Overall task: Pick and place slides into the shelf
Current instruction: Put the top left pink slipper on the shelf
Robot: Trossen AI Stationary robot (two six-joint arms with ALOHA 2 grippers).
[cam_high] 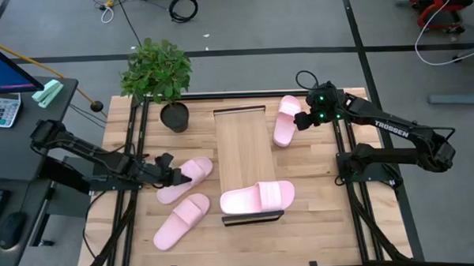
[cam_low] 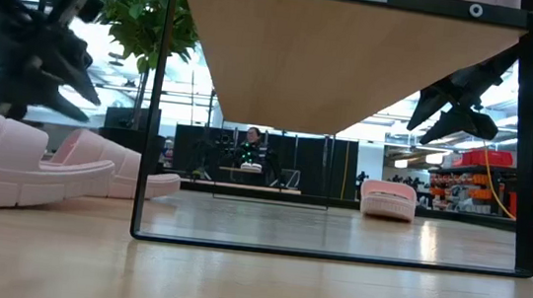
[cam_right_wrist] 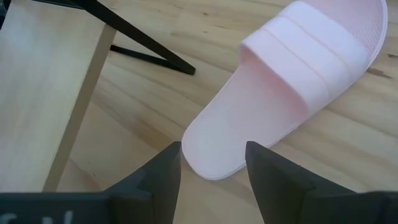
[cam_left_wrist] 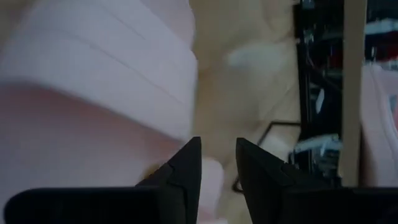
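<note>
Right gripper [cam_right_wrist: 211,165] hovers with fingers spread and empty over the heel of a slide [cam_high: 285,120] lying just beside the shelf [cam_high: 241,149]; it should descend squarely astride the heel edge. Left gripper [cam_high: 169,173], half closed, hovers over another slide [cam_high: 187,178]; one slide [cam_high: 257,199] already rests on the shelf

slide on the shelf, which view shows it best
The high view: the slide on the shelf lies crosswise at the shelf's near end, fully visible. The low view sees only the shelf's underside; the left wrist view shows a pink sliver at its edge, the right wrist none.
</note>
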